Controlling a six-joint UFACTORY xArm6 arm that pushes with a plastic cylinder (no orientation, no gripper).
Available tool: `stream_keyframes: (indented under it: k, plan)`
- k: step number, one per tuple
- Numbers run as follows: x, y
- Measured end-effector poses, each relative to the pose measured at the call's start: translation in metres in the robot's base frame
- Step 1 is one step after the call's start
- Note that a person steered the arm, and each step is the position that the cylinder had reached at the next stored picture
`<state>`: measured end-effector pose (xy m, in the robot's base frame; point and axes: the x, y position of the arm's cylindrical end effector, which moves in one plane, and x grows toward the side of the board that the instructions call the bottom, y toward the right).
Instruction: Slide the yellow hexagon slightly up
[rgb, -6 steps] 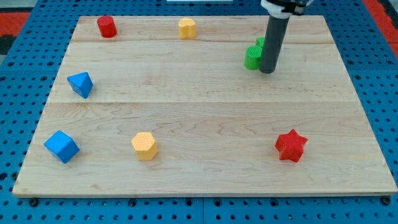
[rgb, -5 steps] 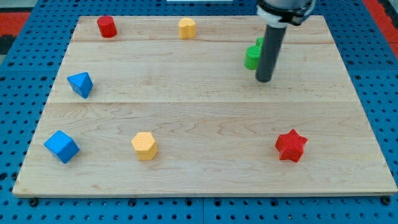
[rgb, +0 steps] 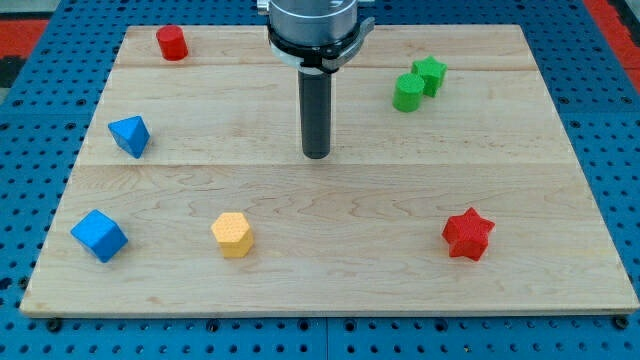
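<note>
No gripper here, only a smooth dark rod; my tip (rgb: 316, 155) resting mid-board on the pale grained wooden surface (rgb: 400, 200). Yellow hexagon (rgb: 233, 234) lying at seven o'clock from the tip, well apart, faceted and matte.

Pale wooden board (rgb: 400, 290), matt blocks, dark matt rod (rgb: 316, 110).

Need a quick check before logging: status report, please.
My tip mid-board, touching nothing. Yellow hexagon sits below-left of it, untouched. Path between them clear.
</note>
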<state>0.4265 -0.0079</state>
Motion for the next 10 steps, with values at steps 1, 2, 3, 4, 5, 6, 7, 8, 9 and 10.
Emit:
stream_keyframes:
  k: [1, 2, 3, 4, 5, 6, 7, 8, 9, 10]
  plan:
    - [0.043, 0.0]
    - [0.095, 0.0]
    - [0.146, -0.022]
    - [0.157, -0.084]
    - [0.103, -0.099]
    - [0.05, -0.084]
    - [0.02, -0.051]
    - [0.016, -0.013]
    - [-0.045, -0.032]
    - [-0.076, -0.054]
